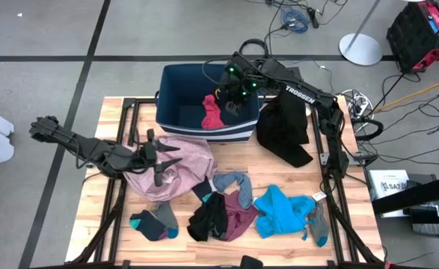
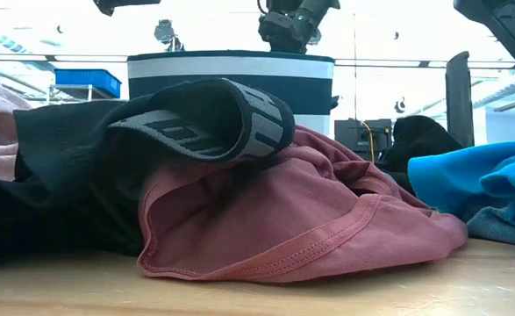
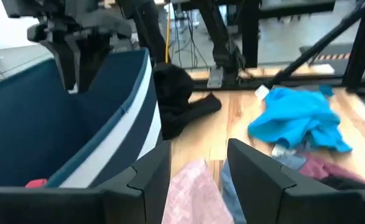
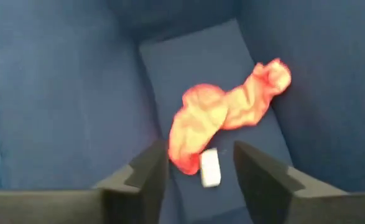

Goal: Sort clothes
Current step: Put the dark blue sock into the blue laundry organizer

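Right gripper (image 1: 232, 99) hangs over the dark blue bin (image 1: 176, 93), fingers parted and holding nothing, above a crumpled red garment (image 4: 222, 121) with a white tag lying on the bin floor, while other clothes (image 1: 234, 209) stay strewn across the table (image 1: 114, 112).

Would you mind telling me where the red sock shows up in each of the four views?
High view: red sock inside the blue bin, under the right gripper.
Low view: not visible; the bin wall hides it.
Left wrist view: a red sliver in the bin.
Right wrist view: centre, on the bin floor.
Shared landmark: the bin.
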`<state>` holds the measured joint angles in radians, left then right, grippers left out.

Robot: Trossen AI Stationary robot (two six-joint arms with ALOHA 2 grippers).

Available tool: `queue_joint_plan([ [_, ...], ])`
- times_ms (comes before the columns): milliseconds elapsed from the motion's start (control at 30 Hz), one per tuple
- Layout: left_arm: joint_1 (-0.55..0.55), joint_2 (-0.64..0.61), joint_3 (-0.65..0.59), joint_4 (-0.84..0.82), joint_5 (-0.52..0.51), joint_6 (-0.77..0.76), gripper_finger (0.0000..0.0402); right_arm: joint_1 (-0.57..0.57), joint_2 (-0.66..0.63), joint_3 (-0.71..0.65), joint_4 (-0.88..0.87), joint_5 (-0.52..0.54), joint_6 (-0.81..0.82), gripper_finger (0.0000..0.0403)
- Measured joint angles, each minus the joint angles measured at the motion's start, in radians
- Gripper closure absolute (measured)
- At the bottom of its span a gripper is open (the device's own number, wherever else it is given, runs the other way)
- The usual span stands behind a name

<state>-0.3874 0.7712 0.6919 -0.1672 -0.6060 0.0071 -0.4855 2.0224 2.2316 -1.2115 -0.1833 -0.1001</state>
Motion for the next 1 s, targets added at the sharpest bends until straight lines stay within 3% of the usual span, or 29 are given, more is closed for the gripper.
queue_joint_plan([
  [233, 0.001, 0.027, 0.000, 0.003, 0.000, 0.009, 0.0233, -0.011, -0.008, 0.127, -0.146, 0.057, -0.062, 0.0168],
  [433, 0.001, 0.027, 0.000, 0.002, 0.002, 0.000, 0.0233, -0.013, -0.159, 0.102, -0.179, 0.137, -0.061, 0.0166],
  [633, 0.001, 0.027, 0.000, -0.002, 0.012, -0.076, 0.0233, 0.016, -0.296, 0.071, -0.215, 0.132, 0.001, 0.0171],
  [833, 0.001, 0.027, 0.000, -0.039, 0.052, -0.107, 0.0233, 0.138, -0.462, -0.175, -0.139, 0.132, 0.067, 0.0171],
  [1000, 0.001, 0.028, 0.001, -0.093, 0.063, -0.176, 0.0233, 0.307, -0.667, -0.605, 0.231, 0.129, 0.144, 0.0171],
])
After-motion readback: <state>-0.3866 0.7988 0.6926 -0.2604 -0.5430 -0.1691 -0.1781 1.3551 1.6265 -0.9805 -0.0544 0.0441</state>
